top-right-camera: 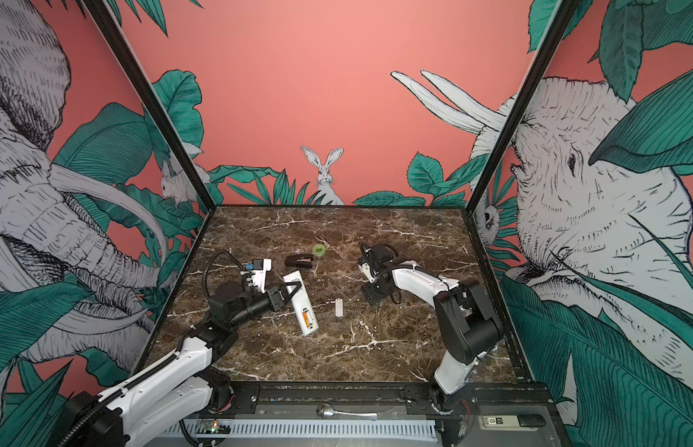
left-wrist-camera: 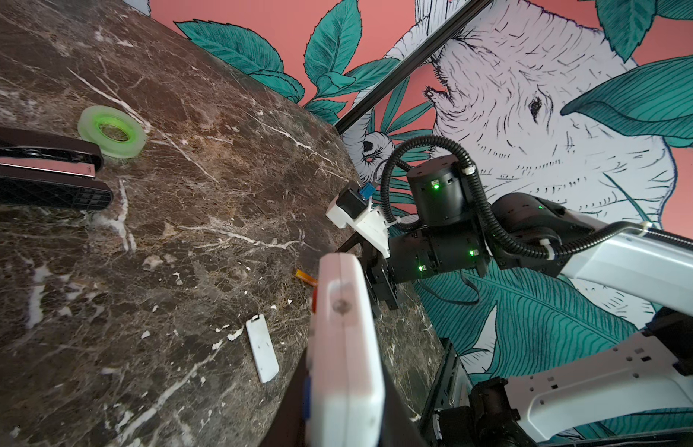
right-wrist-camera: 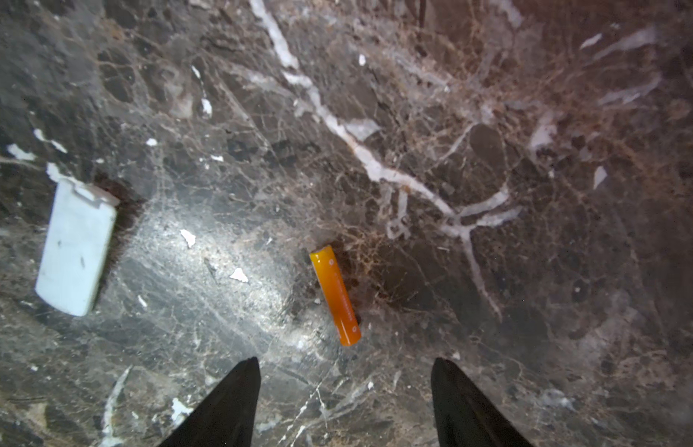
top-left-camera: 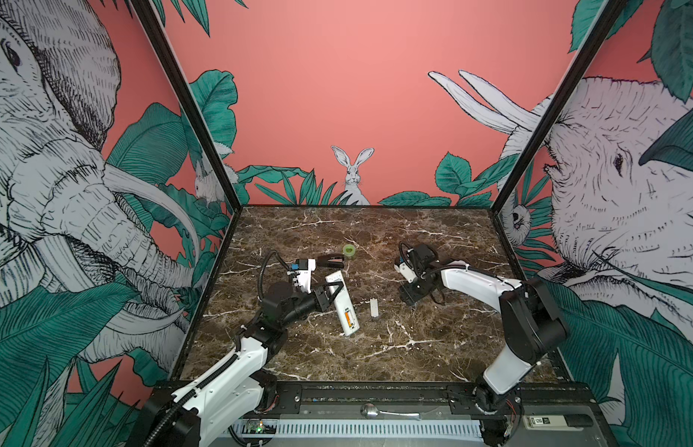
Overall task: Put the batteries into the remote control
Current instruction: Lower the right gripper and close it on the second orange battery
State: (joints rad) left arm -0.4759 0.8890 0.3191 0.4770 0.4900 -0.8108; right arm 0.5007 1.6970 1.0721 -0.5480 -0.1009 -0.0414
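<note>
The white remote control (top-left-camera: 343, 303) (top-right-camera: 300, 303) is held back-up in the air over table centre-left with its battery bay uncovered. One orange battery (top-left-camera: 347, 319) (top-right-camera: 306, 319) sits in that bay. My left gripper (top-left-camera: 332, 291) (left-wrist-camera: 344, 406) is shut on the remote control (left-wrist-camera: 346, 367) across its thickness. A second orange battery (right-wrist-camera: 335, 296) (left-wrist-camera: 304, 275) lies loose on the marble. My right gripper (right-wrist-camera: 344, 371) (top-left-camera: 412, 298) hangs open just over the table, its fingertips (right-wrist-camera: 244, 383) short of that battery's near end. The white battery cover (top-left-camera: 373, 308) (right-wrist-camera: 76, 247) (left-wrist-camera: 262, 348) lies between the remote and the right gripper.
A black stapler (top-left-camera: 331, 261) (left-wrist-camera: 47, 170) and a green tape roll (top-left-camera: 349, 250) (left-wrist-camera: 112, 131) sit behind the remote. A metal spoon (top-left-camera: 370, 411) rests on the front rail. Printed walls close the table on three sides.
</note>
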